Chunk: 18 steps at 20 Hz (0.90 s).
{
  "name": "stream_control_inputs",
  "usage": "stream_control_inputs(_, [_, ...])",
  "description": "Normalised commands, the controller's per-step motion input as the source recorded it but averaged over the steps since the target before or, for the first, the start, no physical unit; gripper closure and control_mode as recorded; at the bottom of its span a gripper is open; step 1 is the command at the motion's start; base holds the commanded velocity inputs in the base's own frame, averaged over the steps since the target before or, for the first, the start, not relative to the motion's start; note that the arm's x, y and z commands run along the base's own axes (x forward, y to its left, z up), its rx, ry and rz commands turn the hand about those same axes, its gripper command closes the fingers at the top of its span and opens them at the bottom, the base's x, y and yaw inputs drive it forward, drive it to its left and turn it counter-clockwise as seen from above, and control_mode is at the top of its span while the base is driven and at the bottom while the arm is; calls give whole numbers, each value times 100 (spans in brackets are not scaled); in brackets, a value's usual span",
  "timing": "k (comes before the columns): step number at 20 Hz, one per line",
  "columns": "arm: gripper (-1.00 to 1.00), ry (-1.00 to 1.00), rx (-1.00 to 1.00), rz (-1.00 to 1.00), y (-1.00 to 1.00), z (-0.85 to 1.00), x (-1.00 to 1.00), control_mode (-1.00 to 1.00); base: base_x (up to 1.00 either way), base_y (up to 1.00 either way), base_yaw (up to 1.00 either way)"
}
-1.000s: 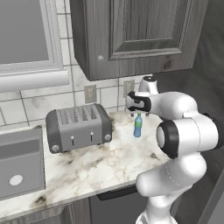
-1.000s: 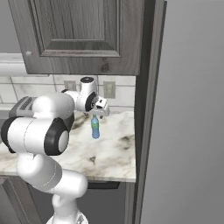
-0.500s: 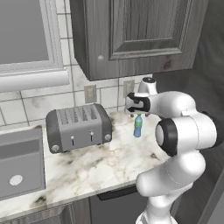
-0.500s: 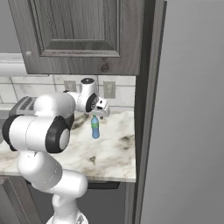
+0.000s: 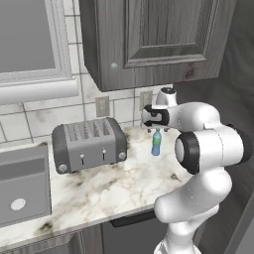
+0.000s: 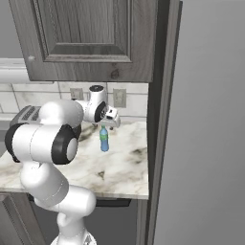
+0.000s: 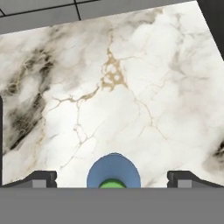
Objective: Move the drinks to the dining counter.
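Blue plastic bottle with a green cap [image 5: 156, 143] stands upright on the marble worktop [image 5: 99, 183], right of the grey toaster [image 5: 89, 144]. The gripper [image 7: 113, 178] hangs directly above it, wide open and empty; no drink moved yet.

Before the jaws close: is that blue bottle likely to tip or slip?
Probably tippy: the blue bottle stands tall and slim on the marble worktop. Its round body may slip or roll if knocked. The open gripper straddles it from above, so a centred grasp looks feasible.

One blue bottle [image 5: 156, 144], one grey toaster [image 5: 89, 144], two wall outlets [image 5: 102, 105]
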Motion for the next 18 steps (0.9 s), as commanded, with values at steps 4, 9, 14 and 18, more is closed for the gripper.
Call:
stream_control_inputs(4, [-100,0,0,0,0,0,0,-100,0,0,0])
stream_control_inputs(9, [-100,1,0,0,0,0,0,-100,0,0,0])
stream_control_inputs(14, [-100,2,0,0,0,0,0,-100,0,0,0])
stream_control_inputs(18, [100,3,0,0,0,-2,0,-100,0,0,0])
